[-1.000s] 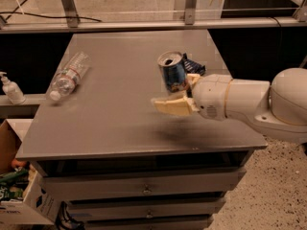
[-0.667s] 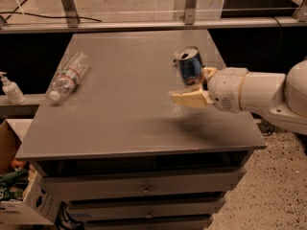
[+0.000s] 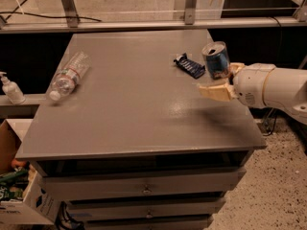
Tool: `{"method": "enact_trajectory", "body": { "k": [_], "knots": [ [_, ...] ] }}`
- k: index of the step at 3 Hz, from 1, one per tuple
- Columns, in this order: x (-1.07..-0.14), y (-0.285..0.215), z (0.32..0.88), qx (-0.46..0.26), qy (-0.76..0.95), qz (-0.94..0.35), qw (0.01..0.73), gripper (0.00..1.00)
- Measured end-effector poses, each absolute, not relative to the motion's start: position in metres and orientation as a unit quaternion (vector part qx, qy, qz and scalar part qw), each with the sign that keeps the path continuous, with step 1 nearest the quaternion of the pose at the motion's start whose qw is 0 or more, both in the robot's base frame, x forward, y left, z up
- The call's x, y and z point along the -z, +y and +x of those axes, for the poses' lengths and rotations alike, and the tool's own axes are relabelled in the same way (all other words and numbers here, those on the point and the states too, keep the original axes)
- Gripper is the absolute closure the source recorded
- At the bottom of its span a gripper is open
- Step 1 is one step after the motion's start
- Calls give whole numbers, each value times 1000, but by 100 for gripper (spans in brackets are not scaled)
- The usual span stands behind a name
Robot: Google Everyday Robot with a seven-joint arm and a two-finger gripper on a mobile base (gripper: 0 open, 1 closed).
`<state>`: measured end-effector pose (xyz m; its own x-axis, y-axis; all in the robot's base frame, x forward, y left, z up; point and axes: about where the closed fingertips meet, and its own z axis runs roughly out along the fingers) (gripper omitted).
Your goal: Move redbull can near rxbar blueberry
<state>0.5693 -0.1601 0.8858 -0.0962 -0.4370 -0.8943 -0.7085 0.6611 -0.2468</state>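
Observation:
The redbull can (image 3: pixel 216 59), blue and silver with an open silver top, is tilted at the table's right edge. My gripper (image 3: pixel 214 80) reaches in from the right and is shut on the can; one tan finger (image 3: pixel 213 91) shows just below it and the other sits behind it. The rxbar blueberry (image 3: pixel 189 66), a flat dark blue wrapper, lies on the grey table (image 3: pixel 134 104) just left of the can, a small gap apart.
A clear plastic bottle (image 3: pixel 68 75) lies on its side near the table's left edge. A soap dispenser (image 3: pixel 9 88) stands on a ledge at far left, above a cardboard box (image 3: pixel 19 195) on the floor. Drawers sit under the tabletop.
My gripper has moved right and slightly back with the can in it. The rxbar, hidden behind the can before, now shows to the can's left.

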Motion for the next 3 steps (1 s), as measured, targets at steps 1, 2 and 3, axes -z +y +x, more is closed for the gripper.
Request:
{"method": "enact_trajectory", "body": {
  "k": [1,2,3],
  "knots": [
    [-881,-157,577,-128,731,-391,545,100],
    [-880,-158,597,-135,733,-370,555,100],
    [-879,-162,618,-143,731,-341,573,100]
  ]
}}
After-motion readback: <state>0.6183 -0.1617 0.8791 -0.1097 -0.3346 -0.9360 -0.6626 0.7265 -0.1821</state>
